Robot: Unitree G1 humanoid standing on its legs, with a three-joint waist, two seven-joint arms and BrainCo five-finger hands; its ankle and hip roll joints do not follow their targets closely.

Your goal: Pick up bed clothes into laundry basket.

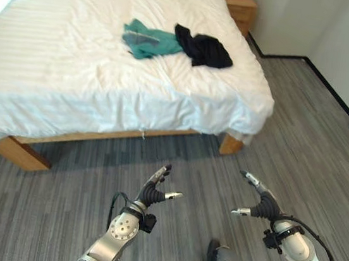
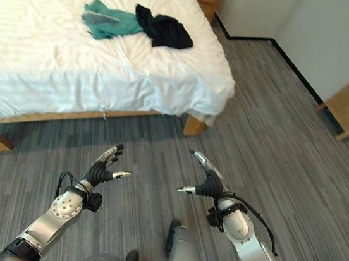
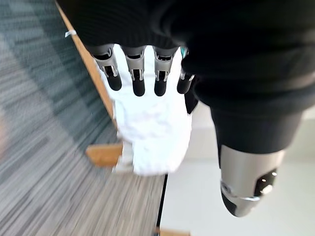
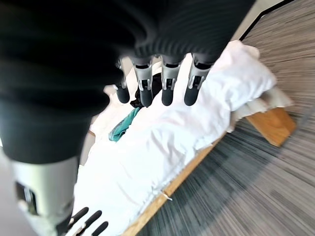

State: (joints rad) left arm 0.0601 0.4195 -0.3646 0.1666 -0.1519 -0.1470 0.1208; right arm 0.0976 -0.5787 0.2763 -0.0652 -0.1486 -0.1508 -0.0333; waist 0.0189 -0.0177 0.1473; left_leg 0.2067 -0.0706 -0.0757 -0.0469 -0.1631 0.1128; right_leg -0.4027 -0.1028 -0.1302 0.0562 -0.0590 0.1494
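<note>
Two garments on the white bed (image 1: 62, 59), touching: one teal garment (image 1: 148, 41) and one black garment (image 1: 204, 48) beside it, just right of the middle. Left hand (image 1: 154, 190) and right hand (image 1: 260, 199) both raised over the grey floor (image 1: 301, 133) before the bed, fingers spread wide, holding nothing. One wooden nightstand (image 1: 242, 8) at the bedhead.

I am seeing no readable text, labels, numbers or signs anywhere. Nothing in front of me is carrying legible print.
</note>
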